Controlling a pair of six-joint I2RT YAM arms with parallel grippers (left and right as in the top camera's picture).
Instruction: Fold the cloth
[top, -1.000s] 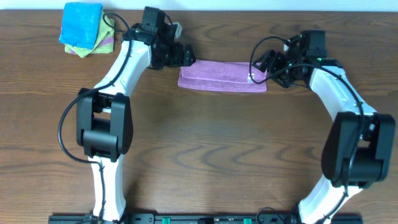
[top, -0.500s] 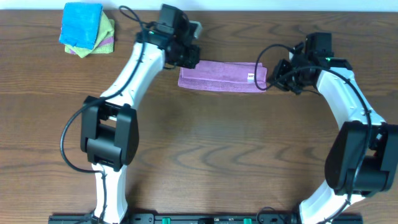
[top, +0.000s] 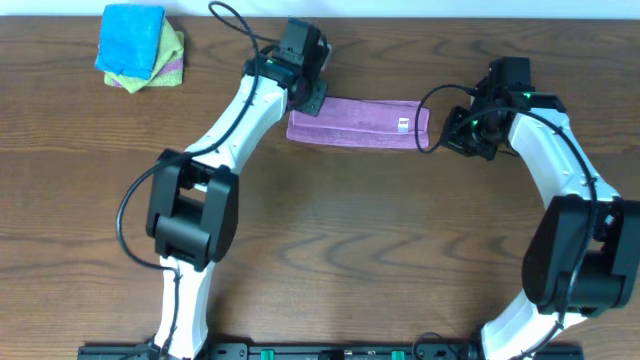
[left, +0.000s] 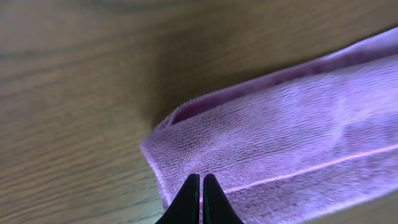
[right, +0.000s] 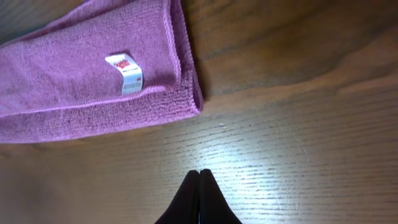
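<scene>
Well left of the cloth (top: 355, 122), the blue cloth (top: 130, 35) sits on the yellow-green cloth (top: 152, 68), untouched. Over the last second the left gripper (top: 312, 97) has moved in from beyond the cloth's left end and now sits over its far-left corner. In its wrist view the fingers are pressed together and empty, tips above the terry. I cannot tell if they touch it. The cloth lies folded once into a long lilac band with the top layer short of the lower one along the near edge. Its layers gape slightly at the left end, and the white tag (top: 403, 125) faces up near the right end. The right gripper (top: 455, 130) has backed off that end onto the bare table (top: 330, 230) just beside it, fingers closed on nothing. Judgement: the first fold is released and holding, and an end-to-end fold is likely next.
</scene>
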